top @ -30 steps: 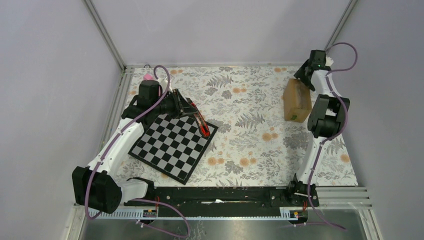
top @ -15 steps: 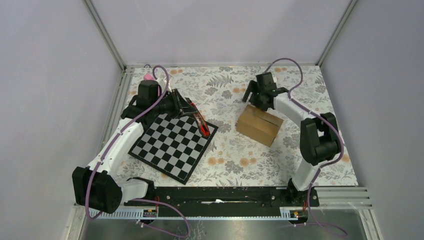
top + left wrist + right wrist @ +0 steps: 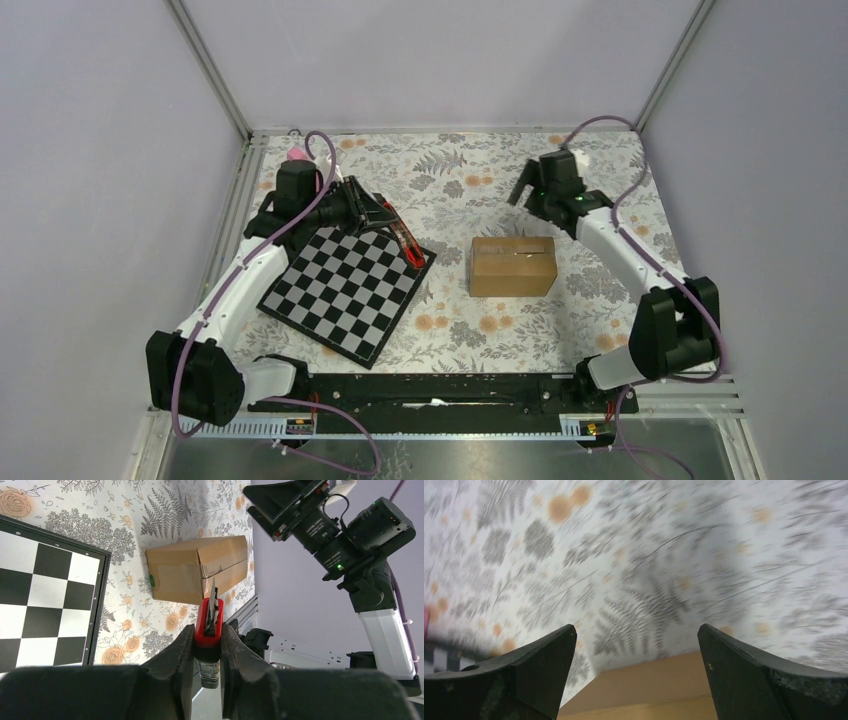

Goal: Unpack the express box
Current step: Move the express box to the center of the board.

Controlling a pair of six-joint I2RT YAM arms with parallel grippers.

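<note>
The express box [image 3: 513, 266], a small brown taped carton, lies on the flowered cloth right of the middle. It also shows in the left wrist view [image 3: 200, 570] with a green mark on its left face. My left gripper [image 3: 380, 213] is shut on a red utility knife [image 3: 405, 245], which it holds over the chessboard's far corner with the blade pointing toward the box. The knife [image 3: 209, 617] sits between the fingers [image 3: 177, 652]. My right gripper [image 3: 530, 197] is open and empty, just beyond the box and apart from it. In the blurred right wrist view the box's edge [image 3: 649, 690] shows below that gripper [image 3: 635, 628].
A black and white chessboard [image 3: 345, 290] lies at the left. A pink object [image 3: 296, 155] sits at the far left corner behind the left arm. Metal frame posts and grey walls bound the cloth. A black rail [image 3: 440, 390] runs along the near edge.
The right arm carried the box from the far right to the middle, let it go and drew back. The box now lies square. The left arm has hardly moved.
</note>
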